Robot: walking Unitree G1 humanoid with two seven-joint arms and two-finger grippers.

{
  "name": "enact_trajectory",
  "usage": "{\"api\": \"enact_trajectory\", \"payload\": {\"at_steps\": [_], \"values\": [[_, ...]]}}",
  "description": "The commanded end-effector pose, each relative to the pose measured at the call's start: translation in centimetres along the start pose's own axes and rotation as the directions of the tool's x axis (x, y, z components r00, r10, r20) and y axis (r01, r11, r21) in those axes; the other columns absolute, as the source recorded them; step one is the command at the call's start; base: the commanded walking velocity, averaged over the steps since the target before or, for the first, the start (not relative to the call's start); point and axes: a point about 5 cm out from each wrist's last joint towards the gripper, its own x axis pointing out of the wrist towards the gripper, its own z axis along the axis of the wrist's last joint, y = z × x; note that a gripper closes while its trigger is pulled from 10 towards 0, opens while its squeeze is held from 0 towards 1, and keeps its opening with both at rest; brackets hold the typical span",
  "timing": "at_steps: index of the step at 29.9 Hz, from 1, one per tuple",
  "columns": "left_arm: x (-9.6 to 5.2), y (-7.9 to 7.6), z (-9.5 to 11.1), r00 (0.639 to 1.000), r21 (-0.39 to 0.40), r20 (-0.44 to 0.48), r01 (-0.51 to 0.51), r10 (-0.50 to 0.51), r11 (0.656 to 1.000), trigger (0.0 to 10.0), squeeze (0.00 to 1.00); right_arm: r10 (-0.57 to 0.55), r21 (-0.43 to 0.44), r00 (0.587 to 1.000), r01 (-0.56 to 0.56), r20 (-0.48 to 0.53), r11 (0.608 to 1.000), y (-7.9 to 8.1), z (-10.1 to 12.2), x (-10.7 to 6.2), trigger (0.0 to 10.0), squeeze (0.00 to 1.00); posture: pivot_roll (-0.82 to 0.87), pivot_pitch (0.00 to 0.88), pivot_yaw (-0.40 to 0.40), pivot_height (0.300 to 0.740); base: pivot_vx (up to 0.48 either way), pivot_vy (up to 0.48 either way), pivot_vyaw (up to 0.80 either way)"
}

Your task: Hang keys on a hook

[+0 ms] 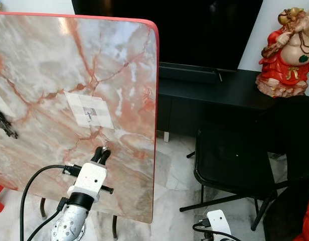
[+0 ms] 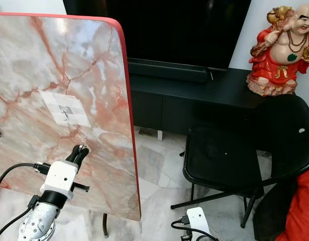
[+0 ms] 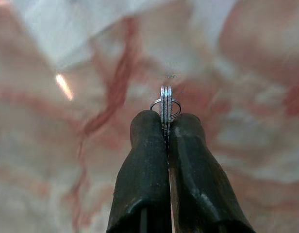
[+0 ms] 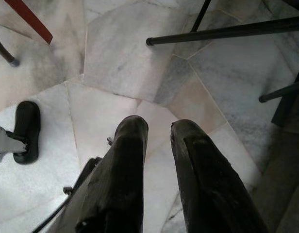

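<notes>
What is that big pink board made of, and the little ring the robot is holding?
The board looks like polished marble or a marble-print top: pink veins, soft glare, red rim. The ring, pinched in the left tool, looks like shiny silver metal.

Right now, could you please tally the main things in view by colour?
Black: 3 (TV, TV cabinet, folding chair)
Red: 2 (Buddha figurine, cloth)
Marble pink with red rim: 1 (upright tabletop)
Silver: 2 (hook, key ring in the left gripper)
Total: 8
</notes>
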Motion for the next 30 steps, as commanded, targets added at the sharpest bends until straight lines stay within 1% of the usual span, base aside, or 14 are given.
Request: {"api": "enact_trajectory", "payload": {"at_steps": [1,11,14,17,24,27,30], "values": [[-0.34,0.49,-0.70,0.999,-0.025,-0.037,-0.038,0.037,0.999,10.0,0.00,-0.010,0.006,1.000,0.010,0.028,1.000,-0.05,0.54,0.03,10.0,0.00,0.05,0.026,-0.031,0.740,0.000,0.000,0.80],[-0.02,0.17,-0.53,0.999,-0.023,-0.022,-0.030,0.030,0.999,10.0,0.00,-0.020,0.010,1.000,0.020,0.024,1.000,-0.08,0.48,0.03,10.0,0.00,0.05,0.024,-0.030,0.740,0.000,0.000,0.80],[-0.01,0.15,-0.55,0.999,-0.019,-0.020,-0.028,0.027,0.999,10.0,0.00,-0.021,0.032,1.000,0.020,0.019,0.999,-0.04,0.38,0.03,10.0,0.00,0.05,0.024,-0.030,0.740,0.000,0.000,0.00],[0.02,0.07,-0.50,1.000,-0.006,-0.018,-0.022,0.022,1.000,10.0,0.00,-0.020,0.030,1.000,0.019,0.019,0.999,-0.04,0.39,0.03,10.0,0.00,0.05,0.024,-0.030,0.740,0.000,0.000,0.00],[0.19,0.03,-0.35,1.000,-0.005,-0.009,-0.025,0.024,1.000,10.0,0.00,-0.015,0.018,1.000,0.015,0.020,1.000,-0.03,0.41,0.03,10.0,0.00,0.05,0.021,-0.031,0.740,0.000,-0.454,0.00],[0.28,0.07,-0.26,1.000,-0.003,-0.005,-0.028,0.028,1.000,10.0,0.00,-0.013,-0.003,1.000,0.013,0.021,1.000,-0.04,0.47,0.03,10.0,0.00,0.05,0.021,-0.031,0.740,0.000,-0.459,0.68],[0.38,0.14,-0.19,0.999,-0.003,-0.001,-0.035,0.035,0.999,10.0,0.00,-0.013,0.020,1.000,0.012,0.025,1.000,-0.01,0.43,0.03,10.0,0.00,0.05,0.017,-0.032,0.740,0.000,-0.086,0.71]]}}
